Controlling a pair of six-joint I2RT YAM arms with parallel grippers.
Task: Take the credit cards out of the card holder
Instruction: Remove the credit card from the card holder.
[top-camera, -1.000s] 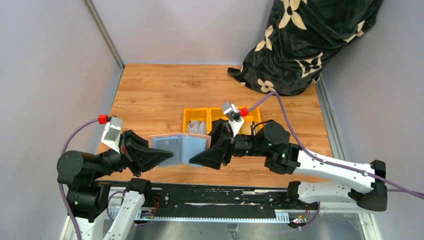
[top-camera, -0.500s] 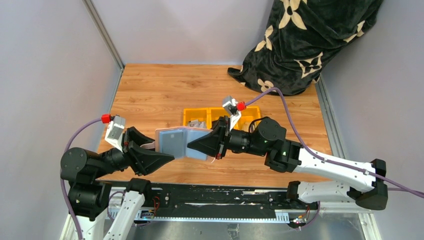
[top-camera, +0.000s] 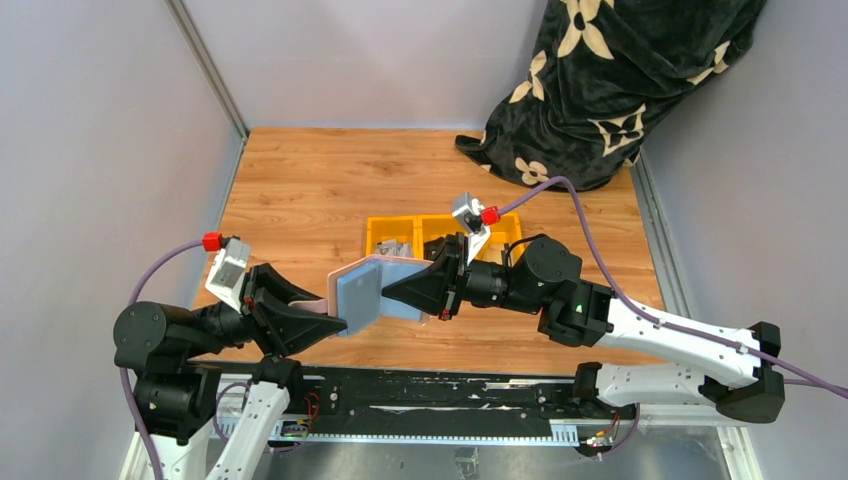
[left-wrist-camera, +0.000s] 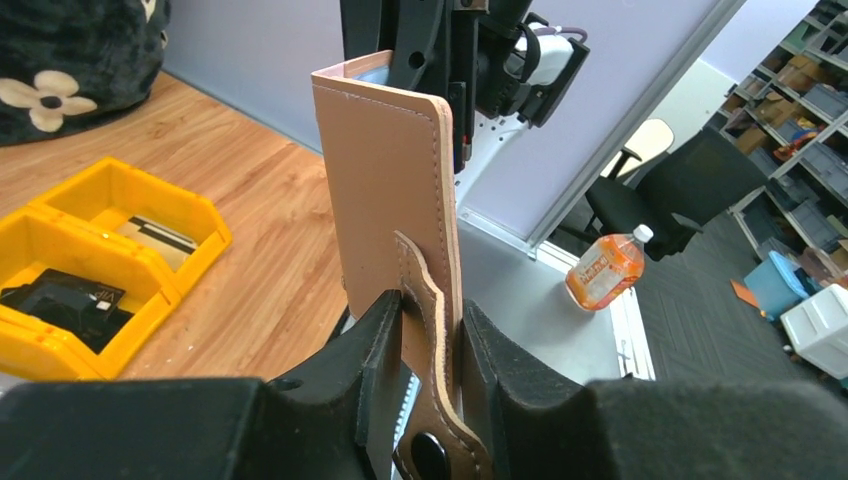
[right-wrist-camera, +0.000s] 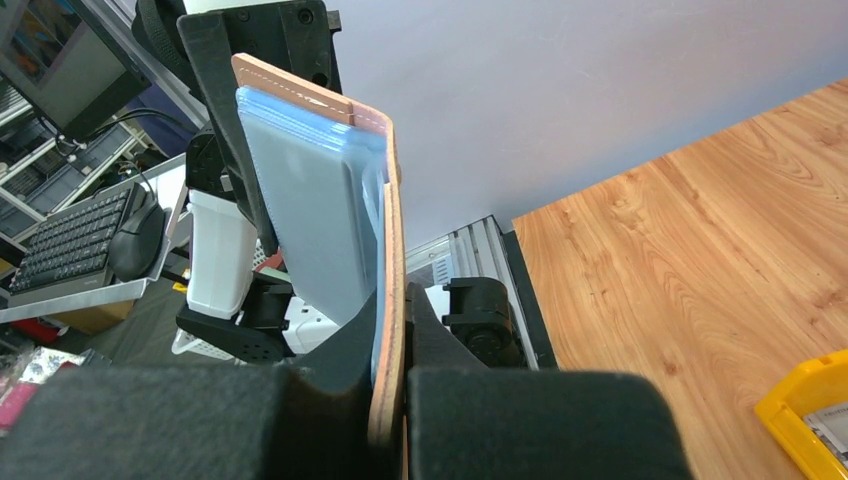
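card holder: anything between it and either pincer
Nothing visible. The left pincer is part open around the holder's strap and the right pincer is shut on one half, each touching it directly.

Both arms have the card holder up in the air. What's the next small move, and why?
Probably close the left gripper on the card holder and open the right gripper. Only the right is shut on a flap, the left is part open, the flaps stand folded in a V off the table, and no card edge sticks out far enough to grab.
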